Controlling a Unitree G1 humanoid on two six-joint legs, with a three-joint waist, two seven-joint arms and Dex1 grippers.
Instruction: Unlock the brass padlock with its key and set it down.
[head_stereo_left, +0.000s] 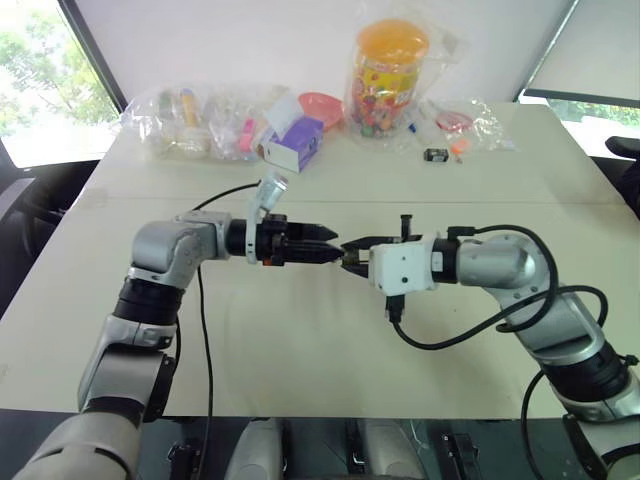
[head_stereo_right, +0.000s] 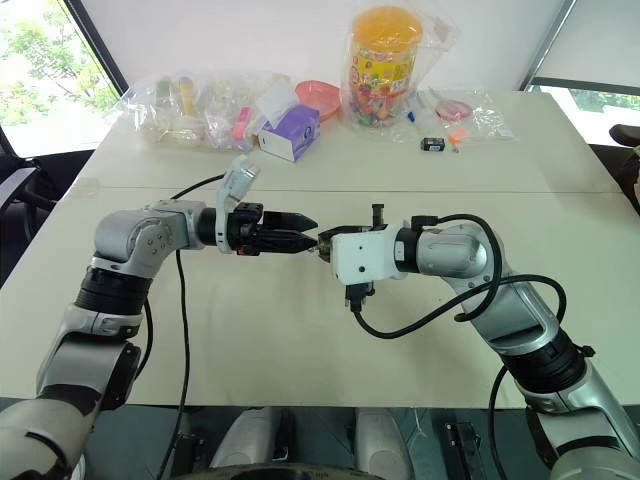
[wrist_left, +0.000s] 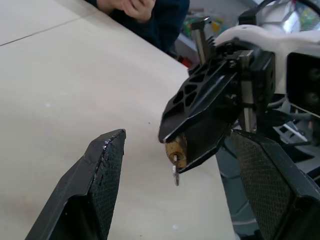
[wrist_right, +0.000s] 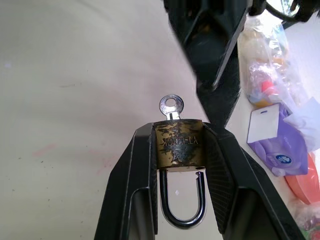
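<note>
Our right tool (wrist_right: 178, 165) clamps the brass padlock (wrist_right: 178, 146) above the tabletop (head_stereo_left: 300, 340), key (wrist_right: 171, 106) inserted; left tool (wrist_left: 185, 185) stands wide. Tiny, rigid, slippery: hold its flat sides.

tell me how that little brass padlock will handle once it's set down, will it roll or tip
The brass padlock looks solid metal, so probably stiff and heavy for its size. Its body is rounded where the right gripper clamps it, so it may roll a little. With the key sticking out and the shackle's free end out of the body, it would likely tip and lie flat on the table.
</note>
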